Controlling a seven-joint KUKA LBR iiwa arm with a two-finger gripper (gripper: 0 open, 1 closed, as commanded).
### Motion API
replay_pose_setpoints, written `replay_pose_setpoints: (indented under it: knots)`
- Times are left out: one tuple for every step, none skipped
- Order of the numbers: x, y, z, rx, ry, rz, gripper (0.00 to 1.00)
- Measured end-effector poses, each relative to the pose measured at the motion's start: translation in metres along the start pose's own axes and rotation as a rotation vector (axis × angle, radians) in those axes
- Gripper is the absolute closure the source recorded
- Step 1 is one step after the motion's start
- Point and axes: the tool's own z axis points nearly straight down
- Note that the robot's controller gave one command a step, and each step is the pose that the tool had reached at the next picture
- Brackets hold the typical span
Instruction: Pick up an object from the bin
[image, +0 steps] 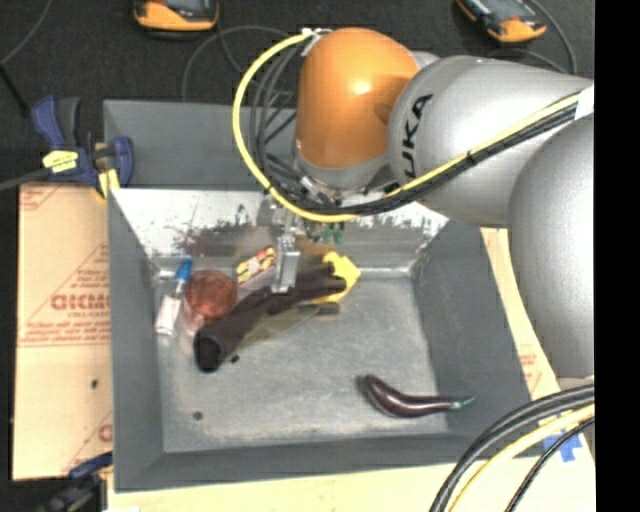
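Observation:
My gripper (286, 272) hangs below the orange wrist cover at the back middle of the bin, one grey finger reaching down onto a dark brown, sock-like cloth tube (250, 315) that lies slantwise. Right beside the finger is a yellow piece (343, 270) at the cloth's upper end. To its left sit a small yellow and red wrapper (255, 265) and a reddish-brown round disc (210, 291). Whether anything sits between the fingers is hidden.
A clear little bottle with a blue cap (172, 297) lies against the bin's left wall. A dark purple toy eggplant (405, 399) rests alone near the front right corner. The arm and its cables cover the back right of the bin.

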Motion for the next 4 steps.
replay_pose_setpoints:
  knots:
    - [0.011, -0.008, 0.027, 0.001, -0.005, -0.080, 0.00]
    - [0.045, 0.023, 0.033, 0.004, 0.004, -0.076, 0.00]
    - [0.071, 0.081, 0.024, -0.003, -0.004, -0.022, 0.00]
    - [0.069, 0.080, 0.076, 0.000, -0.007, -0.196, 0.00]
